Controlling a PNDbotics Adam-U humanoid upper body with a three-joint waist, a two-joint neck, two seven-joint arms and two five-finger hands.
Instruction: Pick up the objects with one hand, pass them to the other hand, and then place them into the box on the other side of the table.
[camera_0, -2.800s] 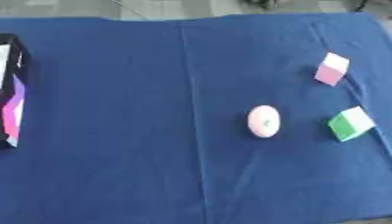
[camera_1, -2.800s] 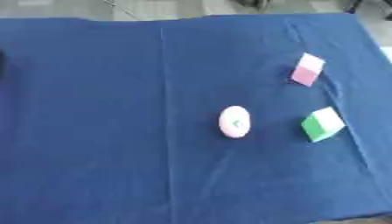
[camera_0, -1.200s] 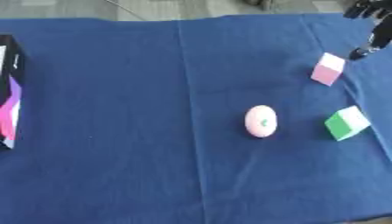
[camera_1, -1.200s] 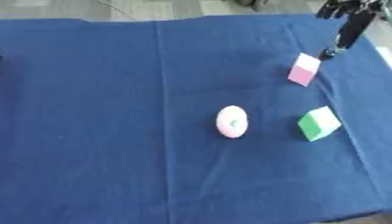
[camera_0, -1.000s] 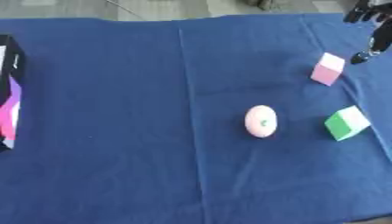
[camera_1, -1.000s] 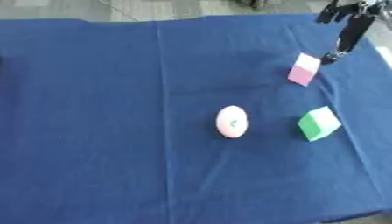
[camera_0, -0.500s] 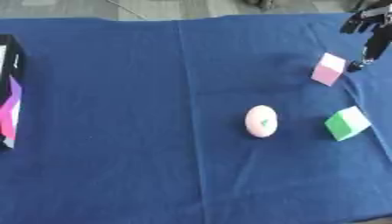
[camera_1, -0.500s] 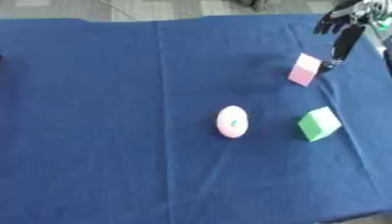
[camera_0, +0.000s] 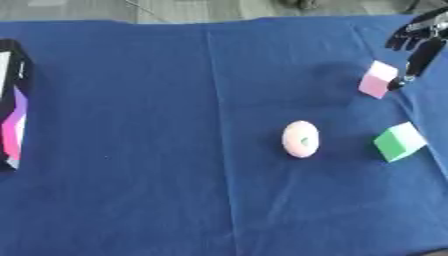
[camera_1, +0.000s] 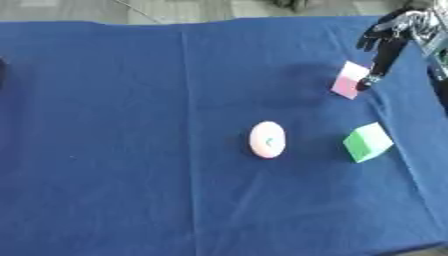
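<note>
Black box (camera_0: 12, 102) at far left, contents hidden; right hand (camera_1: 391, 37), fingers straight, beside pink block (camera_1: 350, 80).

blue cloth (camera_0: 157, 150) over whole table, crease lines running through; grey floor (camera_0: 79, 9) beyond.

The right hand (camera_0: 418, 42) hangs with a straight finger tip beside the pink block (camera_0: 378, 79).
</note>
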